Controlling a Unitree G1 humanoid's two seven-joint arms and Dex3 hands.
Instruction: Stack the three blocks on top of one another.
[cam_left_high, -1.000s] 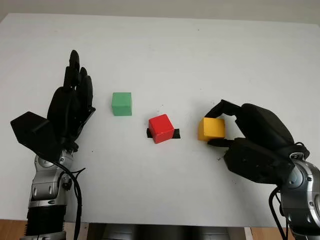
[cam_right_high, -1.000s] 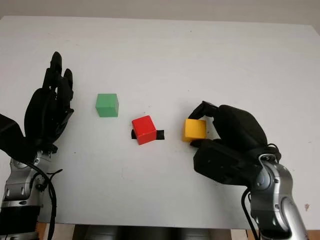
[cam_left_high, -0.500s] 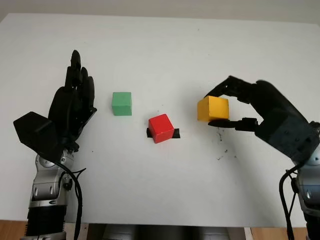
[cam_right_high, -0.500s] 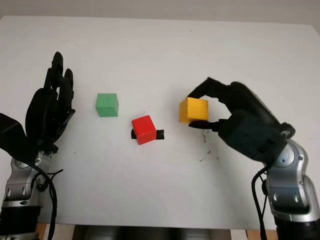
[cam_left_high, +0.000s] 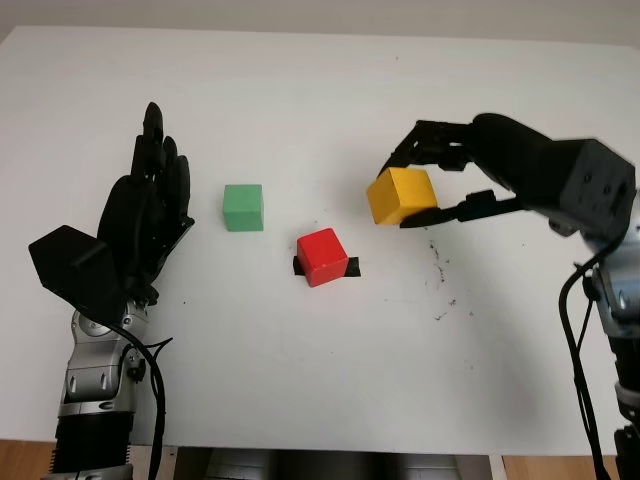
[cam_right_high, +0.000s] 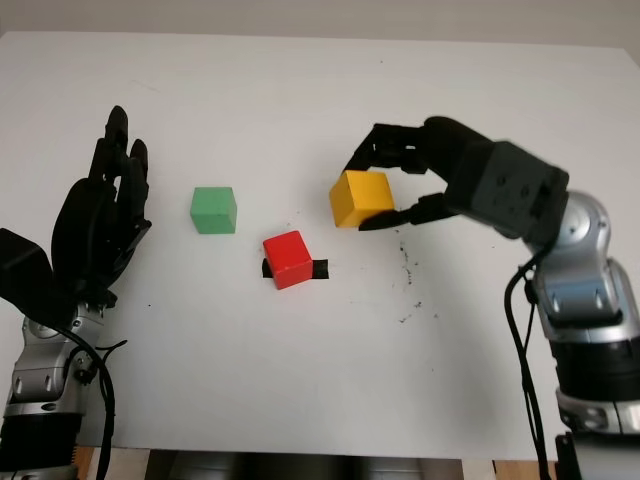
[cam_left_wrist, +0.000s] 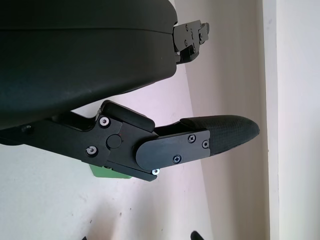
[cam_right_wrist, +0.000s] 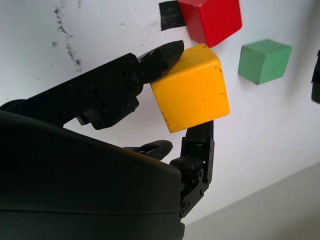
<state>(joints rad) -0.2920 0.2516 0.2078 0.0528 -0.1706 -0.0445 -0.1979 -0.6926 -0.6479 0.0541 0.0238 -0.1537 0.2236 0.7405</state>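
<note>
Yellow block in the air, nothing stacked yet.
The right hand (cam_left_high: 425, 185) pinches the yellow wooden cube (cam_left_high: 401, 195) above the white table (cam_left_high: 320, 90), near the red cube (cam_left_high: 322, 256) on its black tape mark (cam_left_high: 349, 267). The green cube (cam_left_high: 243, 207) sits apart, beside the open left hand (cam_left_high: 140, 225). Both placements remain.

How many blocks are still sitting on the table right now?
2. The green block sits near the open left hand; the red block sits mid-table on a black tape mark. The yellow block is held aloft in the right hand.
</note>
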